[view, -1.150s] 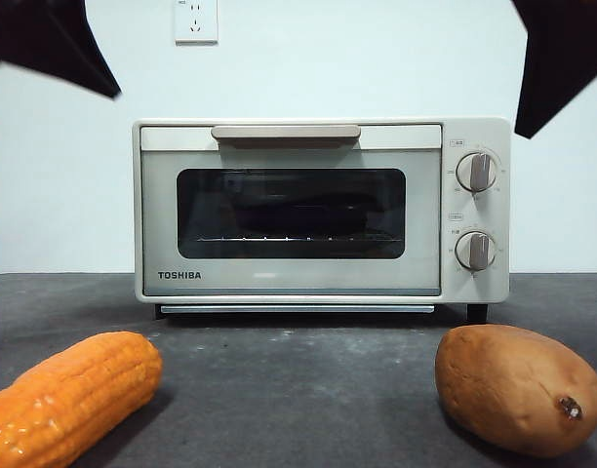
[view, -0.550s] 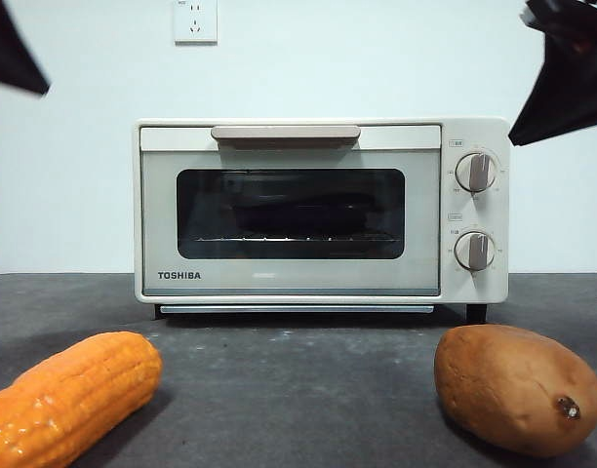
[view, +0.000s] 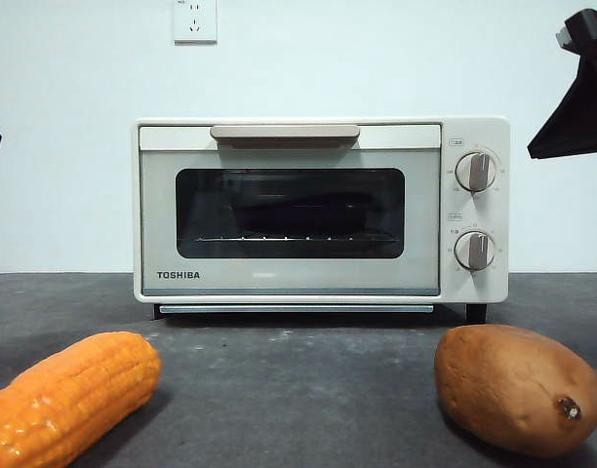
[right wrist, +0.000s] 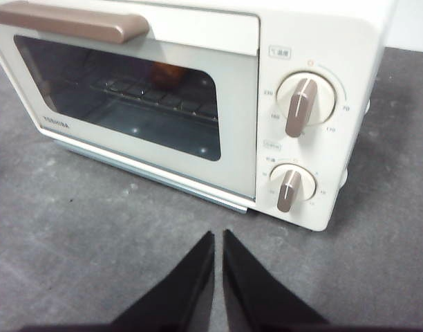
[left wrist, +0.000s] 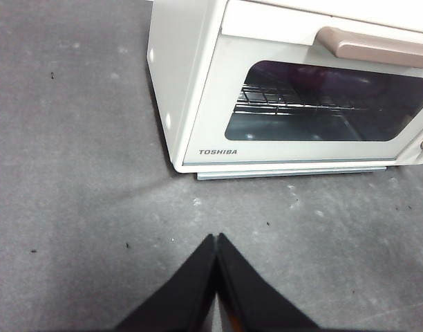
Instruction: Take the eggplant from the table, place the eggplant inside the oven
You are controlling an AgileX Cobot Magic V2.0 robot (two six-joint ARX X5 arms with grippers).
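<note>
The cream oven (view: 289,285) stands at the back of the dark grey table (view: 298,390) with its door closed. Through the glass a long dark shape, the eggplant (view: 298,210), lies on the rack; it looks purple in the left wrist view (left wrist: 336,79). My left gripper (left wrist: 216,238) hovers shut and empty over the table in front of the oven's left corner (left wrist: 198,104). Shut and empty too, my right gripper (right wrist: 218,235) hangs before the oven's knob side (right wrist: 315,41). In the front view both arms show only as black tips at the side edges.
An orange corn cob (view: 69,395) lies at the front left and a brown sweet potato (view: 513,385) at the front right. The tan bar handle (view: 285,132) runs along the top of the door. A wall outlet (view: 195,19) is behind.
Both arms have drawn back toward the side edges of the front view; the left one is almost out of sight. The oven, corn and sweet potato have not moved.
</note>
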